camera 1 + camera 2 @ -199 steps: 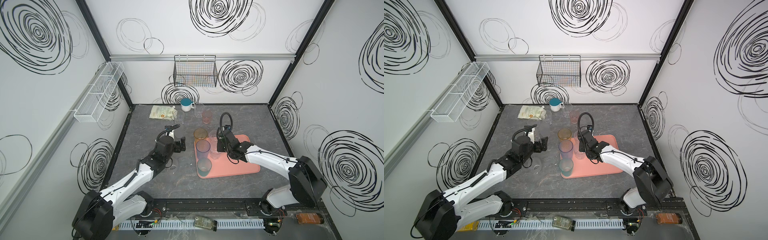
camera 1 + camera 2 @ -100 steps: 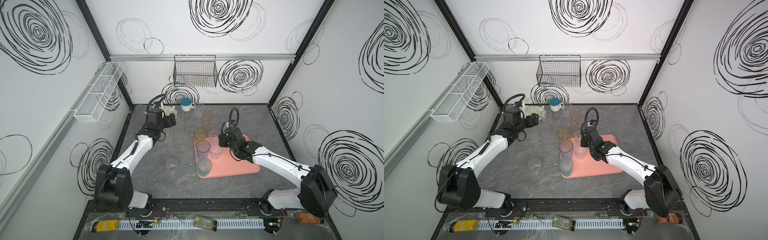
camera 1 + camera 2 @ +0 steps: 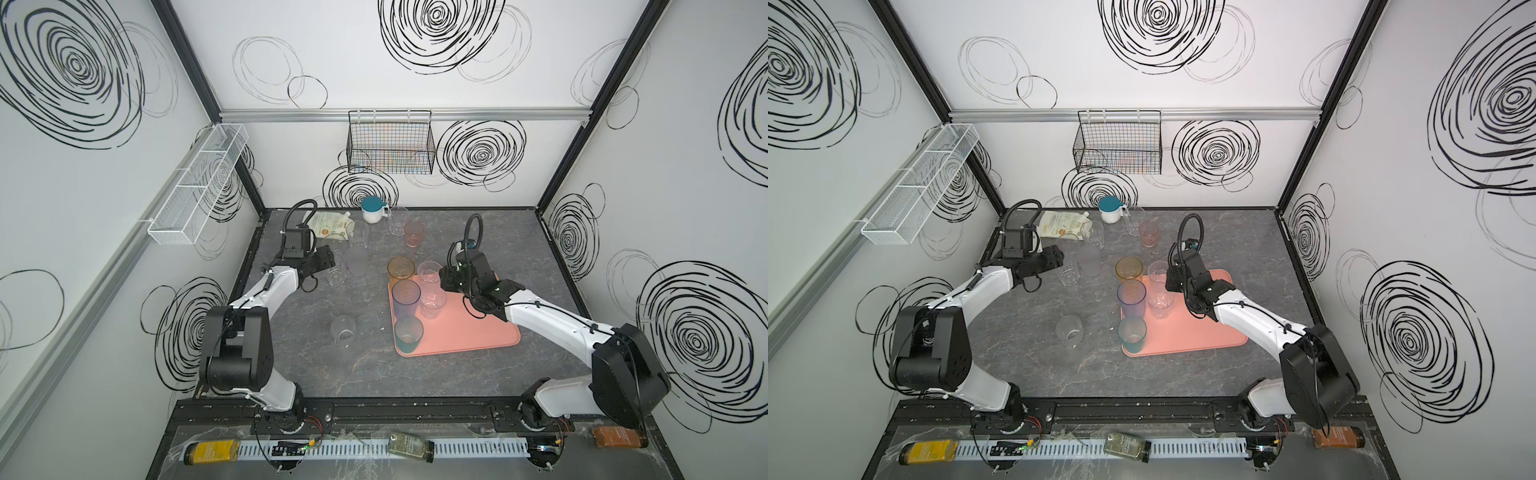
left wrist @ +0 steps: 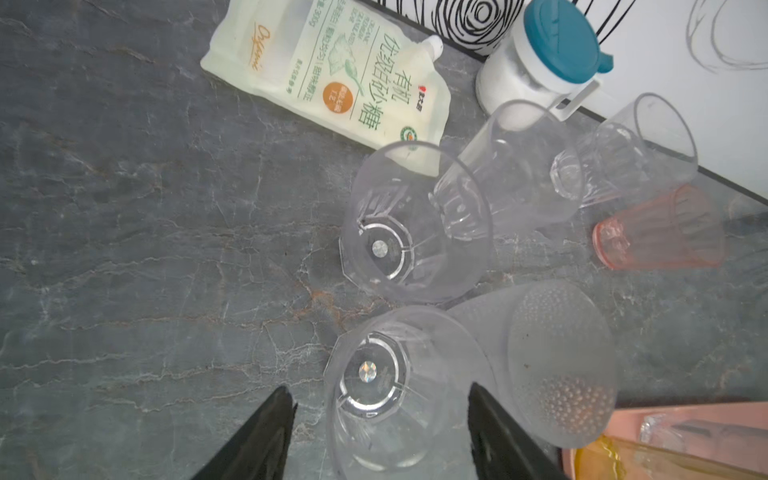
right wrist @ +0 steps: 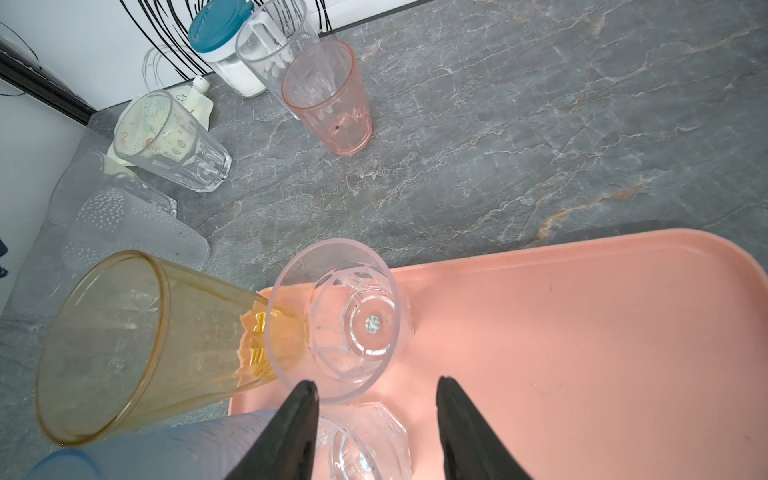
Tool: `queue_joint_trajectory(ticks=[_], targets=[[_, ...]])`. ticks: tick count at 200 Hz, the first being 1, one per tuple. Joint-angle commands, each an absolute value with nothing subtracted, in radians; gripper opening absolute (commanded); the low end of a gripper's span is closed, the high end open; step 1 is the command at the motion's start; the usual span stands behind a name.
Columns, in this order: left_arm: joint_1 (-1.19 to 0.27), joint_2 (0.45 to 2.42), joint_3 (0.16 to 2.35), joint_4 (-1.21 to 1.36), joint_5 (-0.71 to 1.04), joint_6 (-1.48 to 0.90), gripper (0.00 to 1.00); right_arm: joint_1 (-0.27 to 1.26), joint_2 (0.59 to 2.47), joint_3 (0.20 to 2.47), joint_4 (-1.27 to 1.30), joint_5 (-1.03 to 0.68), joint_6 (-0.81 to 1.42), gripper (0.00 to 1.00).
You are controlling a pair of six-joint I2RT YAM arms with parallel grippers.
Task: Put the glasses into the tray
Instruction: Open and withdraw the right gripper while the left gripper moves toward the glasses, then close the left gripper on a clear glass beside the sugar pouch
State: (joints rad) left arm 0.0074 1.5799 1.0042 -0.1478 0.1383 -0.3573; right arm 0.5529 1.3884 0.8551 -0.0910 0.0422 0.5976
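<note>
Straddling a clear faceted plastic tumbler (image 4: 368, 374), the left claw (image 4: 380, 390) is sitting spread and is not yet clamped. Bare grey marbled tabletop (image 4: 145, 291) is showing between one finger (image 4: 266, 436) and the glass wall. That tumbler is standing upright off the far left corner of the flat salmon-pink tray (image 3: 469, 332), just beside a frosted dimpled tumbler (image 4: 557, 365).

Step in hand, my reading: the left arm is picking and the right arm is between glasses. The right claw (image 5: 376, 382) is hanging released over the tray, gripping nothing. A clear round-bowled tumbler (image 5: 345, 320) is standing on the tray just past its tips, beside an amber tumbler (image 5: 124, 340) at the tray's corner.

Next move is calling for a squeeze on the wall, a straight lift clear of the frosted neighbour, then a carry to the tray's bare right half.

Views: the left wrist view is giving the finger gap, which is too small to read in both top views. In a top view, a short clear glass (image 3: 343, 328) is standing alone left of the tray, absent from both wrist views.
</note>
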Motion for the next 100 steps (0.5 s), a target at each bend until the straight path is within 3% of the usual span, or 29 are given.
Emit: queue_joint_trajectory(ticks=[1,100], targets=[[-0.003,1.62,1.042,-0.108,0.152,-0.364,0.65,0.545,1.405,0.86,-0.082,0.012,0.589,0.5],[-0.053,1.669,1.069,-0.202,-0.054,-0.242,0.31,0.537,1.37,0.827,-0.064,0.02,0.595,0.51]])
